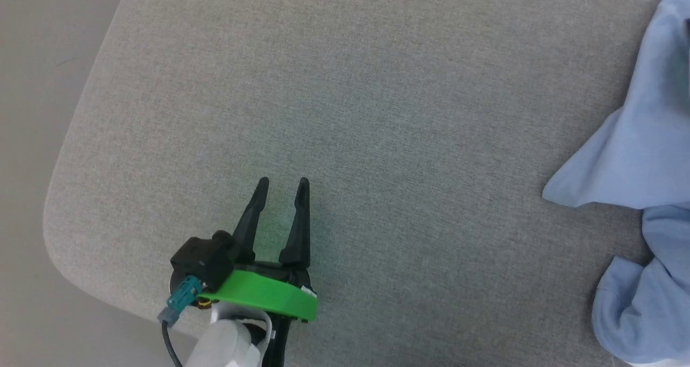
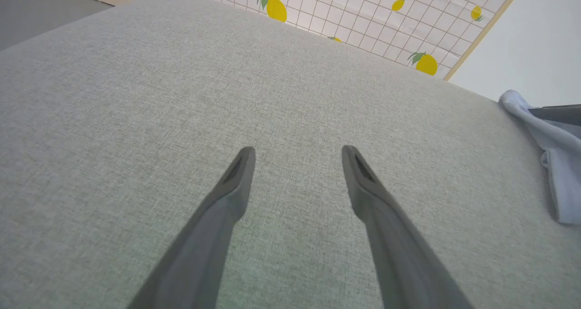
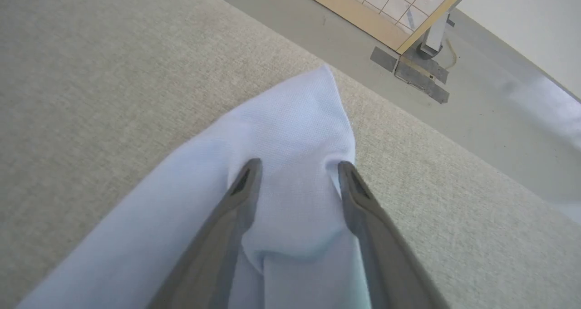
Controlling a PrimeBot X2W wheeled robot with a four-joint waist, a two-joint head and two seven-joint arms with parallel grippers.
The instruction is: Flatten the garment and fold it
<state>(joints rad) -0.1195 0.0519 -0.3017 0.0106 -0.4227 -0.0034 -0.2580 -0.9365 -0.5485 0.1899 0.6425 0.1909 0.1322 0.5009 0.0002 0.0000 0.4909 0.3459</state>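
I count one garment (image 1: 641,140), one grey padded surface (image 1: 377,87) and two grippers, the left gripper (image 1: 283,181) and the right gripper (image 3: 299,163), with two fingers (image 2: 218,218) each. On the one tiled panel (image 2: 363,23) I make out six lemon prints (image 2: 274,7) (one barely peeking).

Soft even light, faint shadows, wide-angle edge warp.

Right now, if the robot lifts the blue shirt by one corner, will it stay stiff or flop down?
Probably flop: the garment lies in soft folds and bumps on the grey padded surface. It looks thin, so it is likely light. Its fine knit texture suggests it won't be very slippery.
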